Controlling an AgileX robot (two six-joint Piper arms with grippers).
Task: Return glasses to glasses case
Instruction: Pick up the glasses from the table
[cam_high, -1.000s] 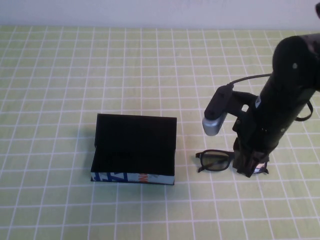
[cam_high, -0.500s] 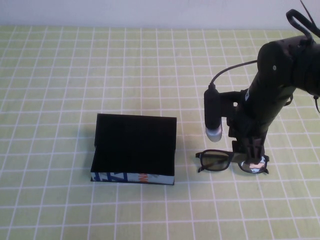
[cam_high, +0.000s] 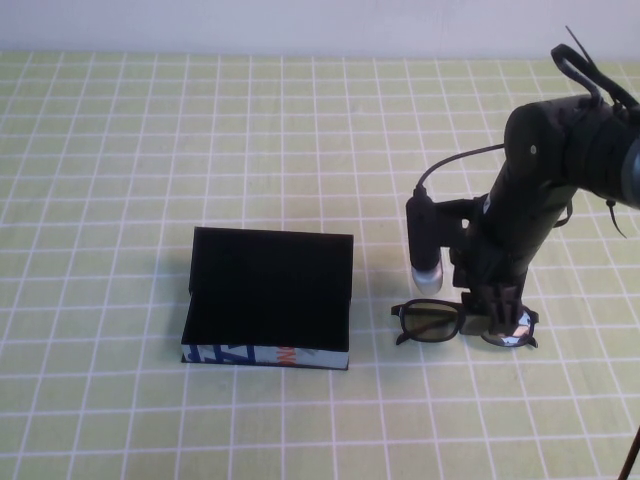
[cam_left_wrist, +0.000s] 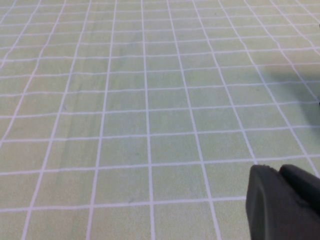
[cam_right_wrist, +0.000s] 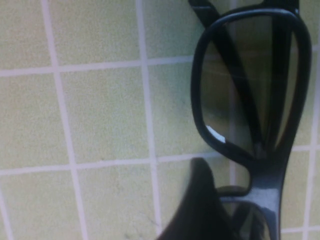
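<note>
The black thick-rimmed glasses (cam_high: 440, 322) lie flat on the green checked cloth, just right of the glasses case (cam_high: 268, 298). The case is a black box with its lid up and a blue, white and orange front. My right gripper (cam_high: 497, 312) points straight down over the glasses' right lens, next to the bridge. In the right wrist view it (cam_right_wrist: 270, 225) is open, with one fingertip (cam_right_wrist: 200, 200) beside the frame (cam_right_wrist: 250, 85); the other fingertip is out of view. My left gripper (cam_left_wrist: 282, 202) is shut and empty over bare cloth; it does not show in the high view.
The green cloth with a white grid (cam_high: 150, 150) covers the whole table. A white wall runs along the far edge. The right arm's wrist camera (cam_high: 424, 245) hangs between the case and the arm.
The right arm has swung from a tilt to more upright, and its gripper has come down over the right lens. The glasses and the case have not moved.
</note>
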